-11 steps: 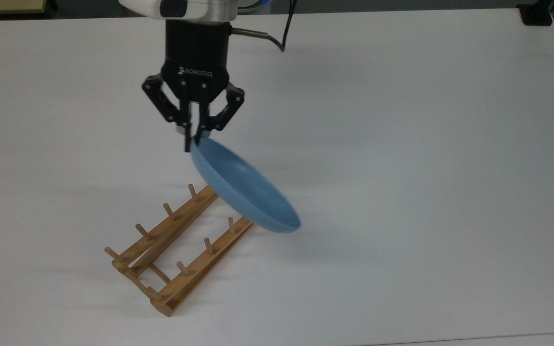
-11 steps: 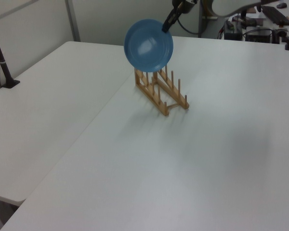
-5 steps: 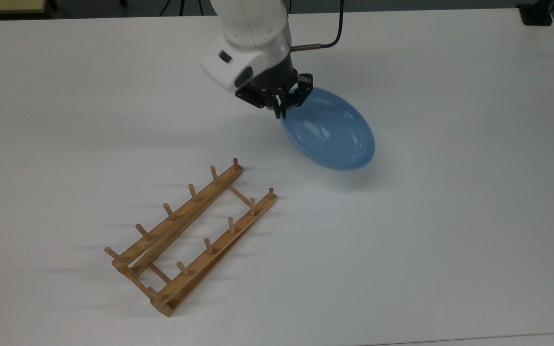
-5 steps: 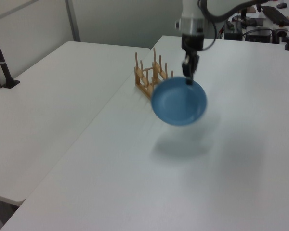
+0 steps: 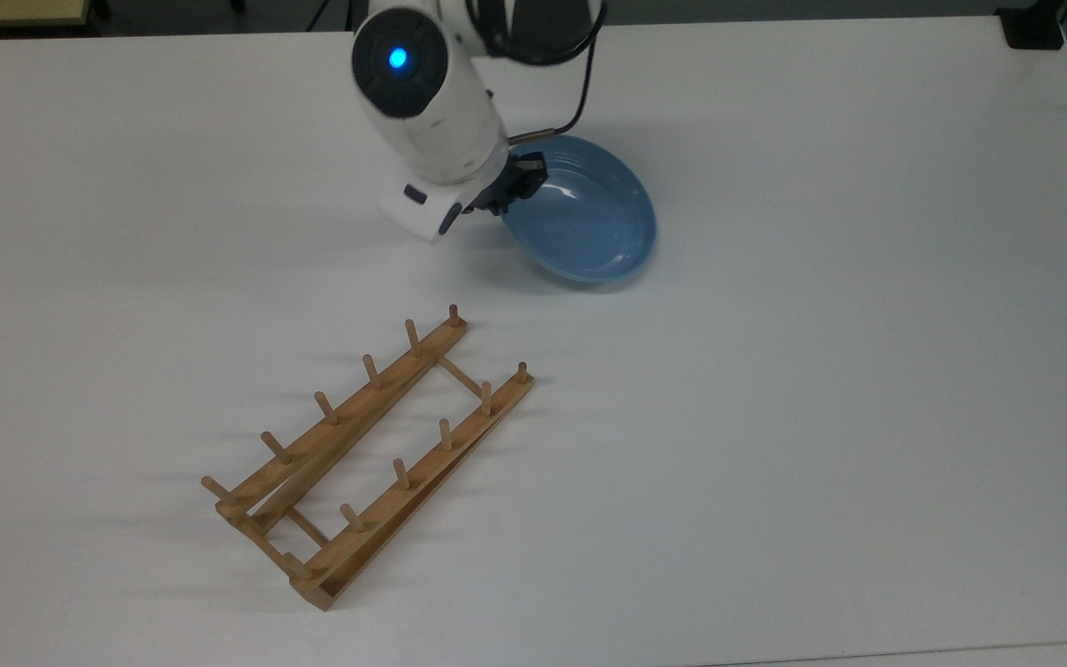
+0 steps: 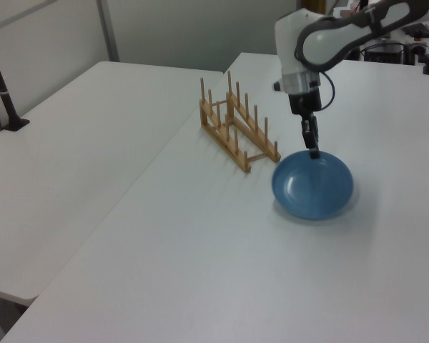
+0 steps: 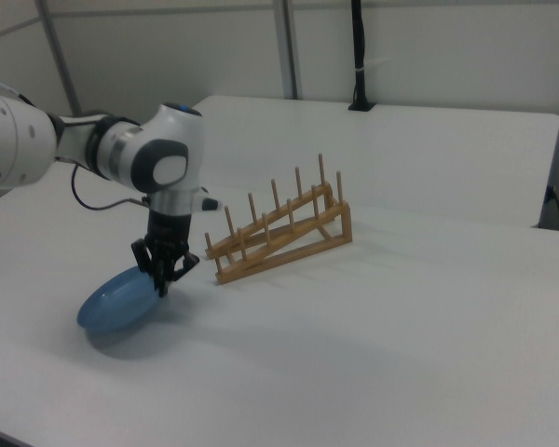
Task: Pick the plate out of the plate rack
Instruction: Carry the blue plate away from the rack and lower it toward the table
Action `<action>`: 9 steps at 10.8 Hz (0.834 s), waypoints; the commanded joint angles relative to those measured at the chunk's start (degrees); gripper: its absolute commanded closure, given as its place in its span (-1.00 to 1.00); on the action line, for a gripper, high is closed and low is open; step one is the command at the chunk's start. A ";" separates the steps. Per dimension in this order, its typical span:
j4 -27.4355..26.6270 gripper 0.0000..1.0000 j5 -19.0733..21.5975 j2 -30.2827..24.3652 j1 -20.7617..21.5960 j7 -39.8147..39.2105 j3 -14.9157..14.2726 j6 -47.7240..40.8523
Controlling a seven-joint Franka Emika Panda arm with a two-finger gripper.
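Below gripper (image 6: 313,148) | plate (image 6: 313,187) clamped by rim | on table (image 6: 200,250)

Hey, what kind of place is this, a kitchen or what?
Not a kitchen; most likely a robotics lab. A robot arm holds a blue plate by its rim over a bare white table, beside an empty wooden plate rack, with partition walls and cabled equipment behind.
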 commanded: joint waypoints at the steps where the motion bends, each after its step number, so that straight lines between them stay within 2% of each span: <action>1: -3.66 0.89 -0.02 0.46 -0.34 -8.00 -3.56 -0.25; 4: -3.67 0.11 -4.04 1.70 -0.43 -10.83 -5.24 -0.16; 5: -3.23 -0.28 -4.41 1.61 -0.43 -10.40 -5.68 -0.16; 6: -2.97 -0.55 -4.50 0.74 -0.35 -9.88 -6.20 -0.16; 7: -1.66 -0.69 -4.67 -1.18 -0.52 -8.04 -6.21 -0.33; 8: -0.69 -1.00 -5.98 -3.90 -0.70 -3.15 -6.30 -0.60; 9: 1.06 -1.00 -8.34 -6.62 -1.05 2.12 -6.21 -1.38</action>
